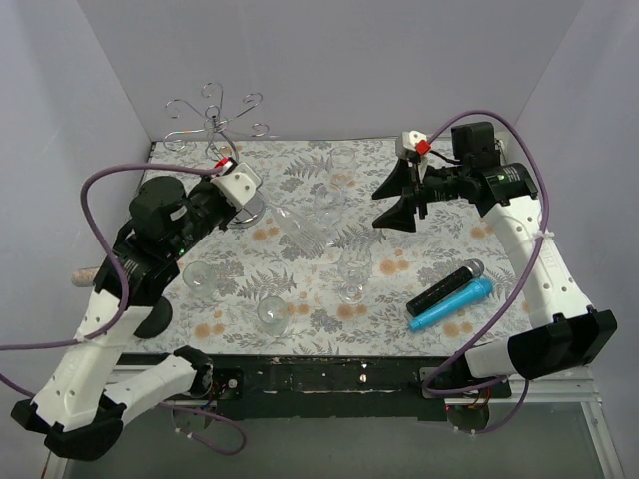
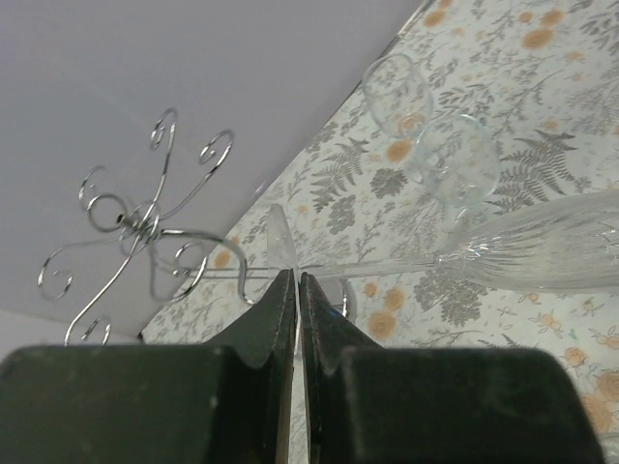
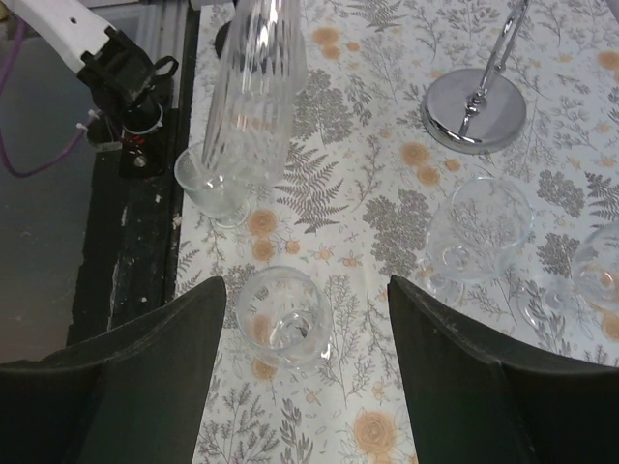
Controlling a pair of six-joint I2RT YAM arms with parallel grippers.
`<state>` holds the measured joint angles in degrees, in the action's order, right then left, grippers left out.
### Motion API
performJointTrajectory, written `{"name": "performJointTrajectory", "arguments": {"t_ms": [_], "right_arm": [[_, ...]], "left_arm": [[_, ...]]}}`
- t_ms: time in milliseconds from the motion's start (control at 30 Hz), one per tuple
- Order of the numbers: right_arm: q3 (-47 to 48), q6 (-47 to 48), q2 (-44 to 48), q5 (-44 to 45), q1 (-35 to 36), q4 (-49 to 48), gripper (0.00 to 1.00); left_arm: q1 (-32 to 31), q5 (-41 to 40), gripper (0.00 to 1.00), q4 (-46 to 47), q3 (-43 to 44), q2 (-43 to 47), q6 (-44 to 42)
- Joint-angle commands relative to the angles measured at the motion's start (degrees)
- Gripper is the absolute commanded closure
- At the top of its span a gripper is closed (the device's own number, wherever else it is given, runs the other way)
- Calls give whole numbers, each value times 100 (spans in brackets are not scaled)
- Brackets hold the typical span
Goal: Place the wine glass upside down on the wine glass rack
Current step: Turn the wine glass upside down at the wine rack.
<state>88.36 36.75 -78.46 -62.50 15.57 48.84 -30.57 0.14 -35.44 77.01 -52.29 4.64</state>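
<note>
Left gripper [image 1: 236, 186] was clamped tight on the thin stem of the wine glass [image 1: 305, 226], its two dark fingers [image 2: 276, 319] pressed together with only the stem between them. The glass, a tall ribbed flute, was held off the table [image 1: 300, 160], lying close to level, its foot toward the gripper and its bowl pointing out over the middle of the floral cloth. The wine glass rack [image 1: 215, 118] stood at the far left corner, just behind the left gripper, its curled wire arms bare; the wrist view showed those spirals [image 2: 145, 222] beyond the foot of the glass, with the glass not touching them. The rack's round base [image 3: 474, 108] sat on the cloth beneath the left gripper. Right gripper [image 1: 399, 205] hung above the table's right half with its jaws spread wide and nothing between them. Several short clear glasses [image 1: 205, 279] stood upright on the cloth below. A black microphone [image 1: 444, 287] and a blue microphone [image 1: 451, 305] lay side by side near the right front.
</note>
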Motion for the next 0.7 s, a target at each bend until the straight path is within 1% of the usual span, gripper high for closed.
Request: {"name": "performJointTrajectory", "arguments": {"t_ms": [0,67,233,300,433,533,667], "right_arm": [[384,-168,-100,-341,130,231,24],[332,-273,-56,-298,139,92,24],[278,-642,-20,-271,130,-374,24],[383,-809,-117,-368,130,-498,23],[875,-924,-415,-544,139,-446,24],[938,-959,-443,-623,148,-515,24],[534,-1047,-223,-518,139,-797,23]], "left_arm": [[-90,575,100,265,279,-307,90],[-116,557,100,327,384,-430,-51],[-336,206,100,327,928,-896,-429],[-397,205,100,327,1026,-1045,-438],[-529,66,100,389,1096,-1265,-806],[-608,-452,100,581,1193,-1511,-1254],[-617,-1322,100,880,1597,-2055,-1817]]}}
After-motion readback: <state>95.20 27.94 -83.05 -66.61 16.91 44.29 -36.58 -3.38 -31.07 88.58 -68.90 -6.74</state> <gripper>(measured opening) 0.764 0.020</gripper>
